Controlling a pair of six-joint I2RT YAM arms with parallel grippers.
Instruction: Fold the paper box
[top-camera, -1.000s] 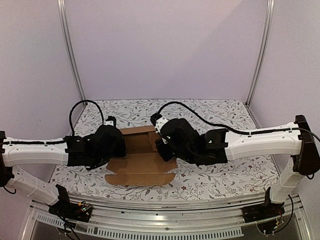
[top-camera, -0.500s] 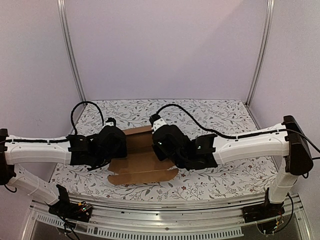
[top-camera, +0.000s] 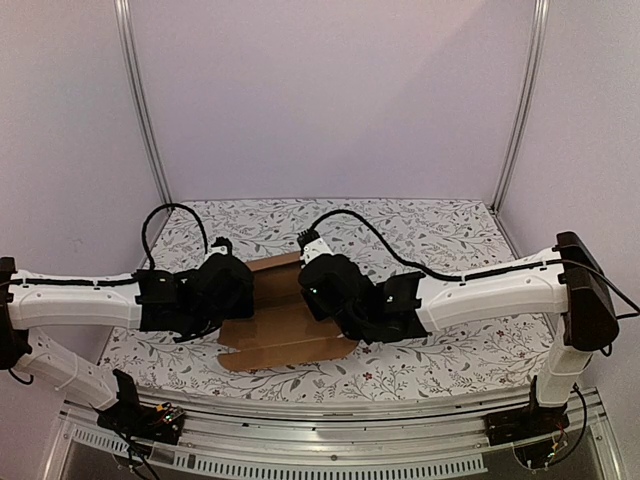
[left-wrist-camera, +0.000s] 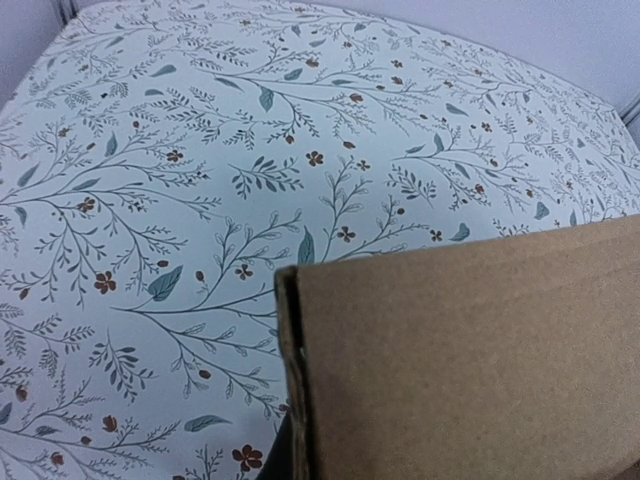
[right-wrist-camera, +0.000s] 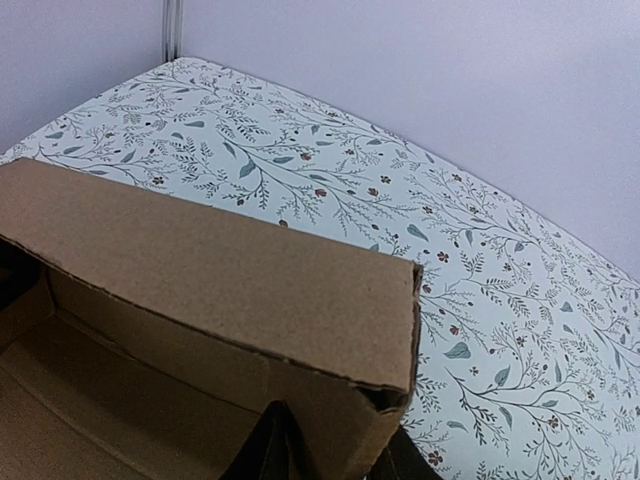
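The paper box (top-camera: 285, 335) lies on the flowered table (top-camera: 440, 235), toward 6 o'clock from its middle, partly folded with walls raised. The left gripper (top-camera: 228, 290) covers the box's 9 o'clock side. A cardboard flap covers the lower right of its wrist view, so I cannot tell whether it grips. The right gripper (top-camera: 318, 288) hides the 1 o'clock corner, its fingers (right-wrist-camera: 268, 452) closing either side of a raised wall. A plain back wall (top-camera: 330, 100) stands at 12 o'clock.
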